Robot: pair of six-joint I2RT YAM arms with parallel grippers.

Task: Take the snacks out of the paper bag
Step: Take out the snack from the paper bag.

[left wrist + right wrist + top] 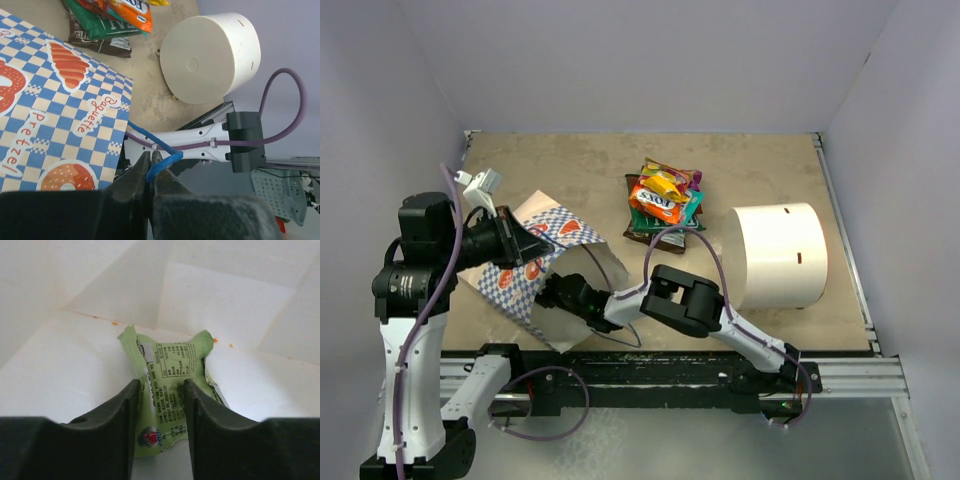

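Right claw (160,386) closes on crinkled, glossy light-green packet (172,365).

The white blue-checked paper bag (558,228) is lying at the left of the beige table (570,170). The pile of shiny snack packets (663,203) is sitting behind and to the right of it, and the plain white cylinder (780,255) is sitting further right. Inside the bag, a light green foil packet (167,365) is lying between the fingers of the right gripper (160,387). The left gripper (151,157) is pinching the bag's blue string handle (150,137).
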